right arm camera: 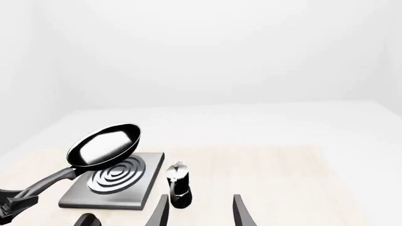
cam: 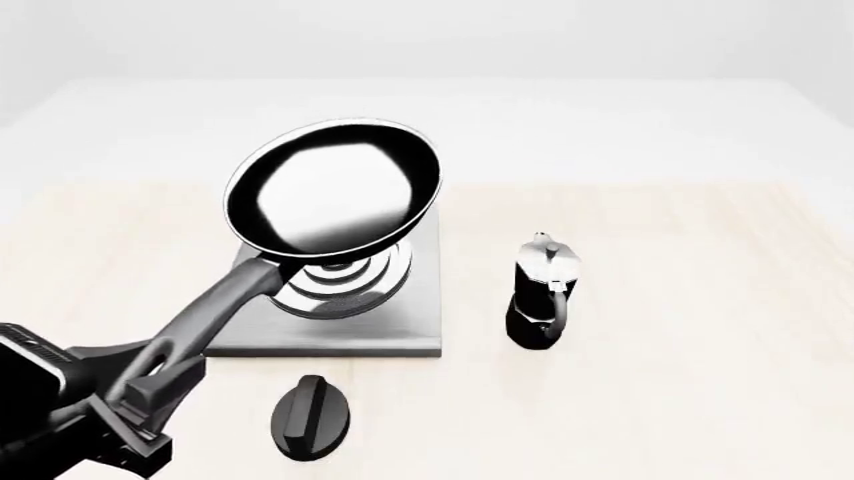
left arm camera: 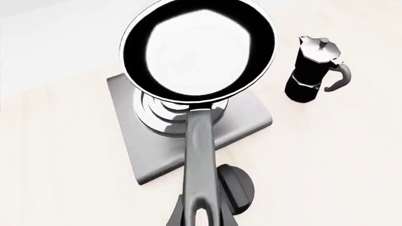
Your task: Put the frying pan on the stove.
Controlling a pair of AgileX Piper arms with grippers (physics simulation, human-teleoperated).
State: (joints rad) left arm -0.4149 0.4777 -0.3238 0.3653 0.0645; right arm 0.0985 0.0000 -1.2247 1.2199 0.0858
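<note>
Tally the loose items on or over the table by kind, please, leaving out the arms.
Frying pan: 1, held over the stove by the left claw
Stove: 1
Moka pot: 1
Black oval knob: 1
Total: 4

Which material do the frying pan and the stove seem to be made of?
Round black frying pan: probably coated metal, its glossy inside mirrors a bright patch; the long dark grey handle looks like smooth plastic. Flat square grey stove: apparently brushed metal, with shiny silver concentric rings.
</note>
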